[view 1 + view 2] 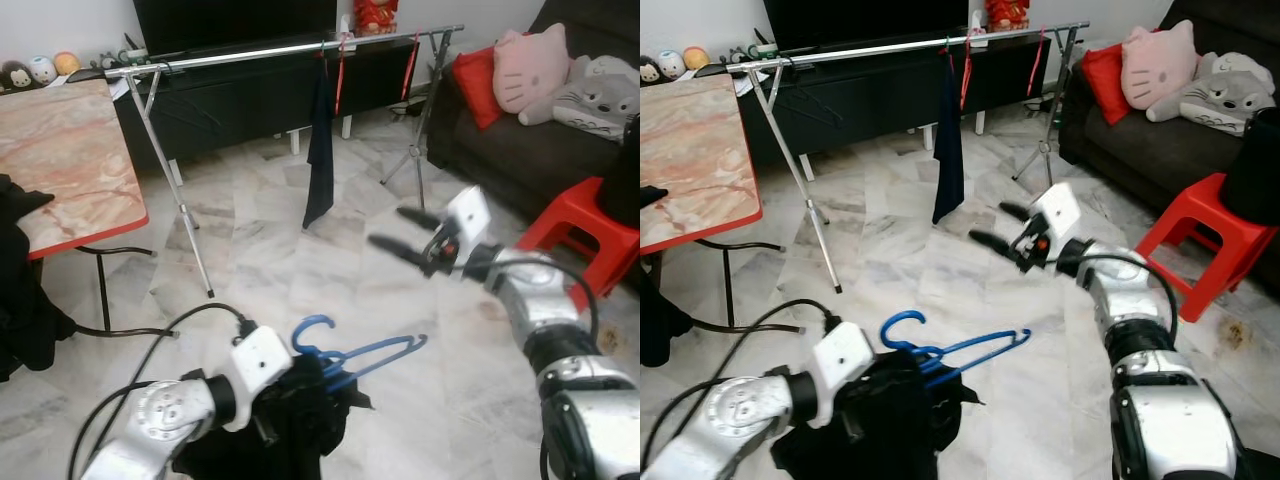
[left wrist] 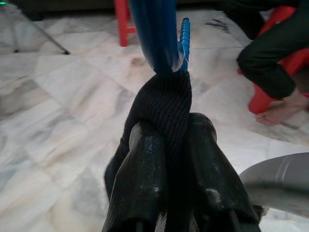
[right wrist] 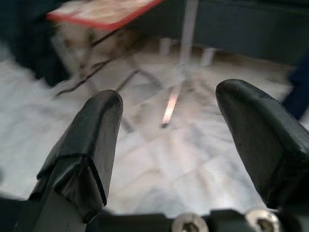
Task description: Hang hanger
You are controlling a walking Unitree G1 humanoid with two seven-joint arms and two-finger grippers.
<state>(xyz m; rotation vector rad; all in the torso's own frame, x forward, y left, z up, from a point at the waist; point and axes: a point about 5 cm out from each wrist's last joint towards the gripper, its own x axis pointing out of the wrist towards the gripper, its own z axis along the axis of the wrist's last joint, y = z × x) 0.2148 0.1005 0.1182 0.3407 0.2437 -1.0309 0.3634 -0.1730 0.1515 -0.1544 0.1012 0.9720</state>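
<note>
A blue hanger (image 1: 345, 355) with a dark garment (image 1: 290, 420) on it is held low in front of me. My left gripper (image 1: 300, 395) is shut on the dark garment just below the hanger's blue bar (image 2: 159, 34); both fingers (image 2: 145, 179) pinch the knit cloth. My right gripper (image 1: 400, 232) hangs open in mid-air above the floor, to the right, empty. The silver clothes rail (image 1: 280, 50) stands further ahead, with a dark blue cloth (image 1: 320, 140) and red hangers (image 1: 341, 70) on it.
A marble-top table (image 1: 60, 160) with a red edge stands on the left, dark clothing (image 1: 20, 290) draped at its side. A dark sofa (image 1: 520, 130) with plush toys and a red stool (image 1: 585, 235) are on the right. A person's legs (image 2: 275, 58) sit on a red stool.
</note>
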